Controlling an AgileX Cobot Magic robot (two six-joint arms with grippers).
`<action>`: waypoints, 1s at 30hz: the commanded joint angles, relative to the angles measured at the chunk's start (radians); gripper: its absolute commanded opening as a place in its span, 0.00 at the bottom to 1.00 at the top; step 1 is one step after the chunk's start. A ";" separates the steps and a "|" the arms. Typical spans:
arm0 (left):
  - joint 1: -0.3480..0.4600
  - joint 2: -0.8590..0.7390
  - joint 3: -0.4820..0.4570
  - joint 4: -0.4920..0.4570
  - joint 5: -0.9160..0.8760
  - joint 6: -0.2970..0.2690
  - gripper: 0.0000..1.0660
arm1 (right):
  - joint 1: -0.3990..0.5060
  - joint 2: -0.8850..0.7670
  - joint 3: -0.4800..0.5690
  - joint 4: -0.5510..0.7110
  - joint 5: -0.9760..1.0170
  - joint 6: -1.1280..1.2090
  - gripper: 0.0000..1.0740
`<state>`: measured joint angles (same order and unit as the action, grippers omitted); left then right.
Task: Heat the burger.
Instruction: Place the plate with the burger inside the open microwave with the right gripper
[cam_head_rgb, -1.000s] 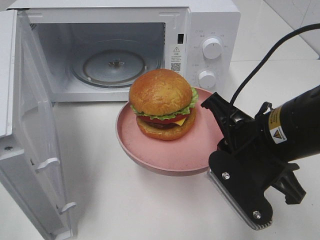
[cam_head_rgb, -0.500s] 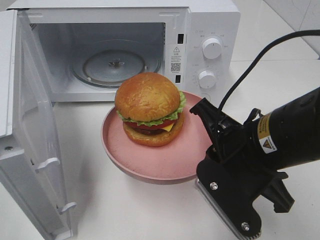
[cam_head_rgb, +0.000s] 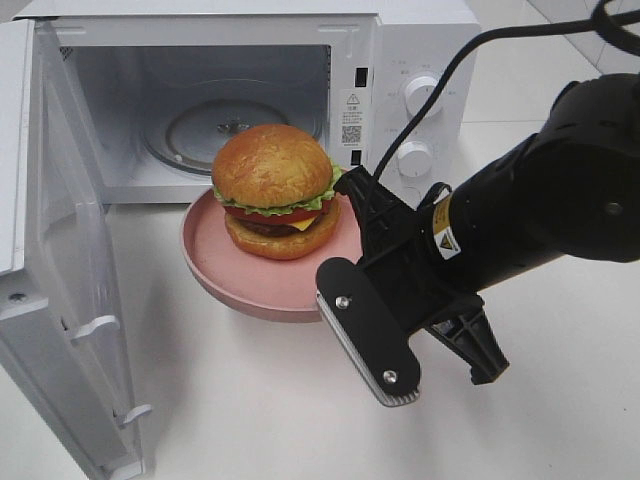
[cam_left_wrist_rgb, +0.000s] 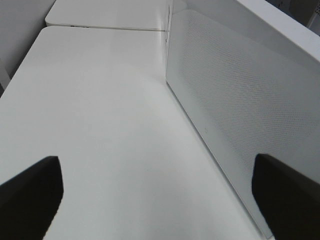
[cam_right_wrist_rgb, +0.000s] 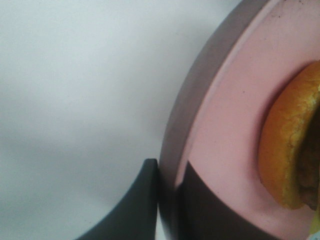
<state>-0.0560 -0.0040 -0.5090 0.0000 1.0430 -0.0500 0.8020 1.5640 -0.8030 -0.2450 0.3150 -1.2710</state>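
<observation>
The burger (cam_head_rgb: 272, 190), with a golden bun, lettuce, tomato and cheese, sits on a round pink plate (cam_head_rgb: 225, 270). The plate hangs above the table just in front of the microwave's open cavity. My right gripper (cam_head_rgb: 352, 205) is shut on the plate's right rim. In the right wrist view its two dark fingers (cam_right_wrist_rgb: 145, 200) pinch that rim (cam_right_wrist_rgb: 200, 95), with the burger's bun (cam_right_wrist_rgb: 290, 150) beyond them. My left gripper (cam_left_wrist_rgb: 157, 200) is open and empty, over bare table beside the microwave door's outer face (cam_left_wrist_rgb: 240, 100). It is out of the exterior high view.
The white microwave (cam_head_rgb: 420, 60) stands at the back with its door (cam_head_rgb: 60, 250) swung wide open on the left and a glass turntable (cam_head_rgb: 235, 130) inside. Two knobs (cam_head_rgb: 423, 95) sit on its right panel. A black cable (cam_head_rgb: 470, 50) runs from the right arm.
My right gripper has carried the plate and burger left and back, toward the microwave opening. The left gripper stays open.
</observation>
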 joint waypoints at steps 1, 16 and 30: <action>0.002 -0.021 0.003 0.007 -0.007 0.001 0.92 | 0.002 0.020 -0.045 -0.013 -0.049 0.031 0.00; 0.002 -0.021 0.003 0.007 -0.007 0.001 0.92 | 0.000 0.185 -0.260 -0.095 0.017 0.145 0.00; 0.002 -0.021 0.003 0.007 -0.007 0.001 0.92 | -0.001 0.319 -0.424 -0.140 0.049 0.178 0.00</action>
<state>-0.0560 -0.0040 -0.5090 0.0000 1.0430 -0.0500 0.8020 1.8730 -1.1860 -0.3630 0.4030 -1.1000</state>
